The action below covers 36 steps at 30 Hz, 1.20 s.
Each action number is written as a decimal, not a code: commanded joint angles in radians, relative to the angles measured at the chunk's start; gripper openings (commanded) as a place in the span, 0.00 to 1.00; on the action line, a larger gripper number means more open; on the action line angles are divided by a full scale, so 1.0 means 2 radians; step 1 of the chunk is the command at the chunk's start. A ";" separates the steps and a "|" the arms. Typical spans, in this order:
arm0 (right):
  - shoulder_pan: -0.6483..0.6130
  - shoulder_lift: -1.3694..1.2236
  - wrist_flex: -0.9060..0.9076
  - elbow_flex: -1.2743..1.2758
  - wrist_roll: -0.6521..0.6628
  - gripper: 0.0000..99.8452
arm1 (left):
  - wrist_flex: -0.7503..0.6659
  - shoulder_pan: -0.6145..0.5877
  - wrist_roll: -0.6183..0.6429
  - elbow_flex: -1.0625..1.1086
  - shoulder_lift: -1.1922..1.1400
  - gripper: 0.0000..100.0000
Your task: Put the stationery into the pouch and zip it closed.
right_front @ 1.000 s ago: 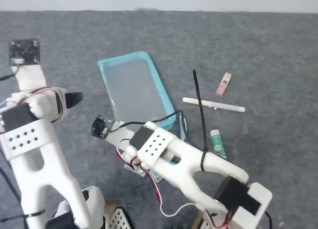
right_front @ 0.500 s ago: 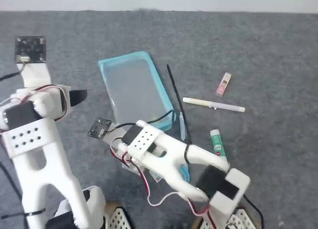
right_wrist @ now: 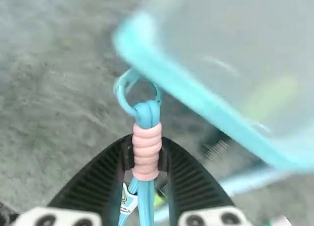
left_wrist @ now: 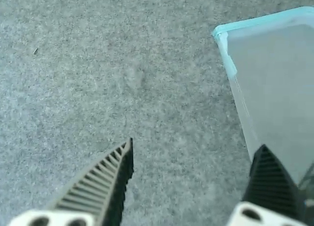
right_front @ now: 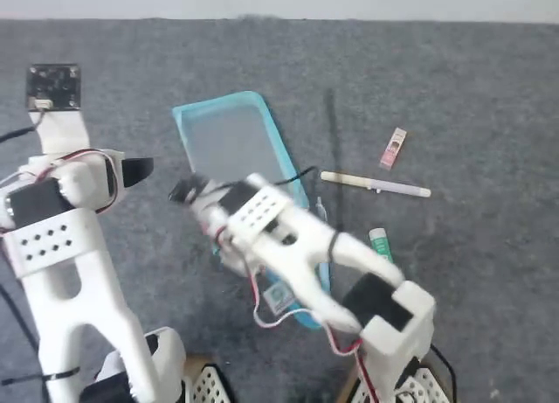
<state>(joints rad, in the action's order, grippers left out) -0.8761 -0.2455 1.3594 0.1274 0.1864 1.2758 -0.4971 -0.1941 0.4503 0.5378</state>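
Note:
The clear pouch with a turquoise edge lies flat on the grey carpet, and its corner shows in the left wrist view. My right gripper is shut on the pink bead of the turquoise zipper pull cord, right at the pouch's edge. The right arm hangs over the pouch's near end. My left gripper is open above bare carpet, left of the pouch, and holds nothing. A white pen, a pink stick and a green-and-white tube lie right of the pouch.
Grey carpet covers the whole work surface. The left arm's white body stands tall at the near left. A small white label lies by the pouch's near end under the right arm.
The right arm has barely moved, its gripper now closed on the zipper pull. The left arm shifted slightly.

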 commanded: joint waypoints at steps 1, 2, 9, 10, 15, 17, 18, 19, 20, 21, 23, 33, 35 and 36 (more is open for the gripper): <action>0.049 0.142 0.049 -0.033 -0.002 0.01 | 0.055 0.043 -0.022 -0.026 0.004 0.36; 0.055 0.175 0.060 -0.031 0.000 0.01 | 0.068 0.060 -0.023 -0.026 0.004 0.36; 0.095 0.319 0.145 -0.032 0.052 0.01 | 0.111 0.130 -0.014 -0.024 0.005 0.36; 0.103 0.323 0.153 -0.033 0.054 0.01 | 0.111 0.139 -0.012 -0.024 0.005 0.36; 0.138 0.331 0.158 -0.033 0.050 0.01 | 0.095 0.212 -0.011 0.038 0.094 0.36; 0.136 0.348 0.135 -0.028 0.034 0.01 | 0.077 0.241 -0.010 0.081 0.162 0.36; 0.132 0.363 0.117 -0.018 0.024 0.01 | 0.072 0.248 -0.010 0.098 0.194 0.36; 0.126 0.384 0.097 -0.004 0.018 0.01 | 0.068 0.249 -0.010 0.110 0.224 0.36; 0.119 0.406 0.080 0.014 0.013 0.01 | 0.068 0.249 -0.009 0.119 0.249 0.36; 0.110 0.430 0.063 0.037 0.010 0.01 | 0.069 0.249 -0.008 0.126 0.269 0.36; 0.093 0.471 0.031 0.087 -0.002 0.01 | 0.067 0.253 0.005 0.137 0.295 0.36; 0.036 0.590 -0.040 0.213 -0.004 0.01 | 0.016 0.249 0.050 0.175 0.311 0.36; 0.032 0.577 -0.042 0.213 -0.004 0.01 | 0.019 0.252 0.050 0.174 0.311 0.36; 0.032 0.567 -0.043 0.212 -0.004 0.01 | 0.026 0.252 0.050 0.169 0.311 0.36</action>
<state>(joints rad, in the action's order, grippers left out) -0.7856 0.8838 1.3042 0.5631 0.1895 1.3387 0.0015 -0.1158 0.8140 1.1423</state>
